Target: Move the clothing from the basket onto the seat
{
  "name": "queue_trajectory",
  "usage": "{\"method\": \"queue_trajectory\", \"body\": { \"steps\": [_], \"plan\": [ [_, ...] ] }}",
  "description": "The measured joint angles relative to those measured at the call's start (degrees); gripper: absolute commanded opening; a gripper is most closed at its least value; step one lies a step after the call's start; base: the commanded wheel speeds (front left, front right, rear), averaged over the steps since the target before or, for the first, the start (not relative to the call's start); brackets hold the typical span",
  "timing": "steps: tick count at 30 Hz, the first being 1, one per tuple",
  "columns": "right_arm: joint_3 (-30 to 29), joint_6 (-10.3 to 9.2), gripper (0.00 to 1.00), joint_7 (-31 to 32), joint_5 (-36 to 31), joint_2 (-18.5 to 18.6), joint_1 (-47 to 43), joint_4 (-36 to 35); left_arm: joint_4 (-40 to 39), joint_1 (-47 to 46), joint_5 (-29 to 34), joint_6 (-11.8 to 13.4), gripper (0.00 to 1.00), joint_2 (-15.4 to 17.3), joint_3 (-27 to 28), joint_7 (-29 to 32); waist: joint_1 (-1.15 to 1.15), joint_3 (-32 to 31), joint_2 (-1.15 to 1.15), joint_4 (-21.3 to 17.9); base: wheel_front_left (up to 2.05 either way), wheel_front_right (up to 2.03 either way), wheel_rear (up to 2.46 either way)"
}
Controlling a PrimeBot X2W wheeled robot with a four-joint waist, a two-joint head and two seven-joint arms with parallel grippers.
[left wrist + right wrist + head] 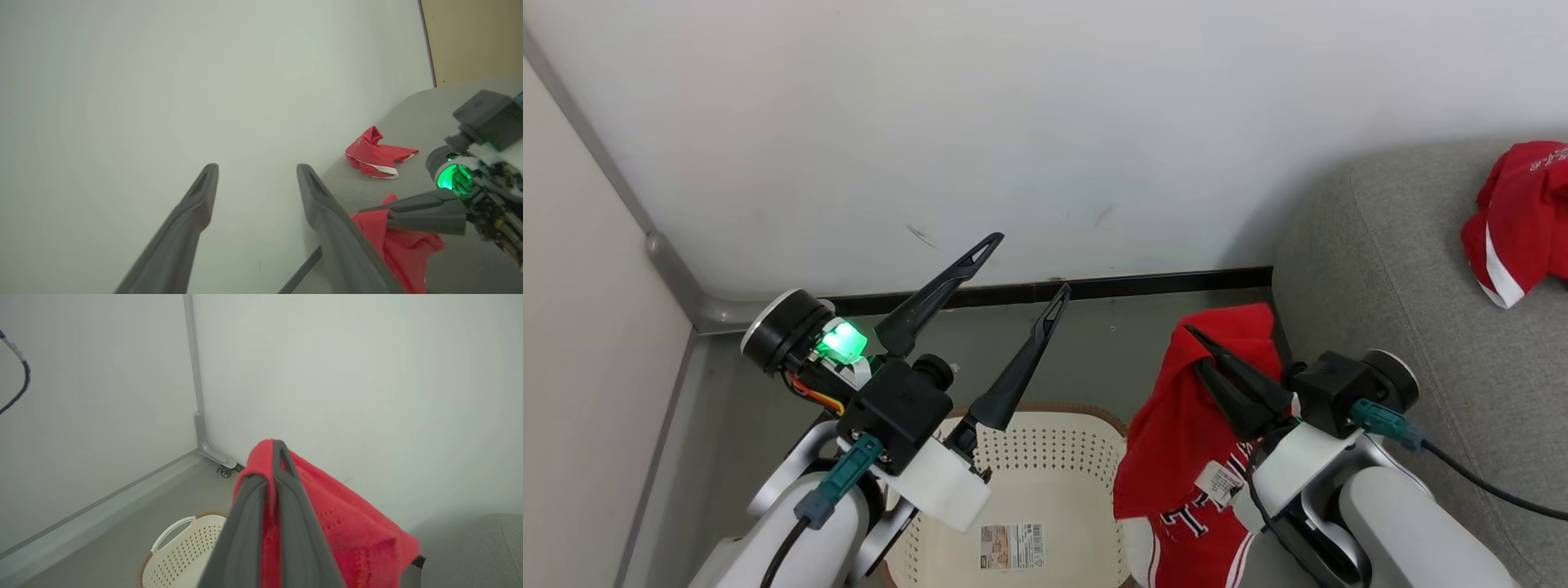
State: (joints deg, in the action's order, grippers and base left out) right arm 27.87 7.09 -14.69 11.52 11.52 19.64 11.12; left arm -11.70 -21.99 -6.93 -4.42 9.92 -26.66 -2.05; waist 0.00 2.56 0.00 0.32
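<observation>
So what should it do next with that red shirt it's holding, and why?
Probably swing the right gripper to its right, over the sofa, before letting go. It is shut on the red garment, which hangs beside the basket, short of the cushion where another red garment already lies.

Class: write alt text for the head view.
The right pincer is shut on a red garment hanging beside the white basket. The left pincer stands open above the basket; a second red garment lies on the grey sofa.
</observation>
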Motion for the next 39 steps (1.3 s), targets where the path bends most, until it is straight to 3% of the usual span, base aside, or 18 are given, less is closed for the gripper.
{"method": "queue_trajectory", "body": {
  "steps": [20,39],
  "plan": [
    [-4.8,0.01,0.00,0.0,-1.0,-0.4,-0.8,-2.2,1.0,0.1,-1.6,-0.3,1.00,-0.7,-1.6,0.6,0.00,0.3,0.00,-2.2,0.00,0.00,0.00],
    [-13.3,0.00,0.00,0.0,-4.6,-1.3,-6.4,-7.4,4.0,-2.1,-4.0,-1.4,1.00,-2.8,-5.8,1.1,0.00,2.6,0.00,-7.6,0.00,0.00,0.00]
  ]
}}
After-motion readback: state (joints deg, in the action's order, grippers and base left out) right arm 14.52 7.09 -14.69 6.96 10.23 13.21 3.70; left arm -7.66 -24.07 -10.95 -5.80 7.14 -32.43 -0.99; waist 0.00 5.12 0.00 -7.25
